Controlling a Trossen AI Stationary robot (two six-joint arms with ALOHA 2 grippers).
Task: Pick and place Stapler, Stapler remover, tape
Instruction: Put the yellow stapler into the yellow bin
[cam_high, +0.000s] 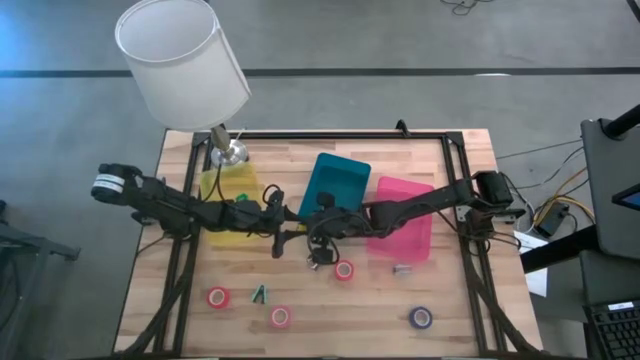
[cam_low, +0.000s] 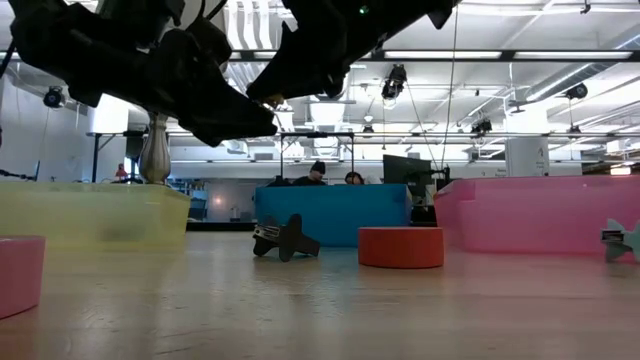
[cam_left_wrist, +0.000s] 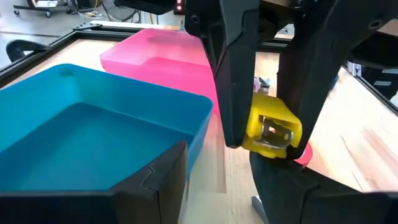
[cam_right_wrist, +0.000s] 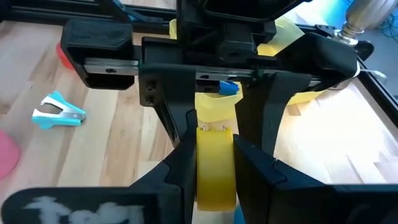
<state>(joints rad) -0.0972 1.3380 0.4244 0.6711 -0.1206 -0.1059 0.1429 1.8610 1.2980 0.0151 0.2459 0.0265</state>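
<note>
While both my end effectors meet mid-desk, the right end effector (cam_right_wrist: 214, 168) pinches the yellow stapler (cam_right_wrist: 216, 165); whether the left end effector (cam_high: 285, 238) grips, I cannot tell. Releasing early drops it short of the blue bin (cam_high: 335, 180).

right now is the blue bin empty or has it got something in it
Empty as far as it shows: the left wrist view looks into the blue bin and its floor is bare, though the near corner is hidden behind a gripper finger.
</note>
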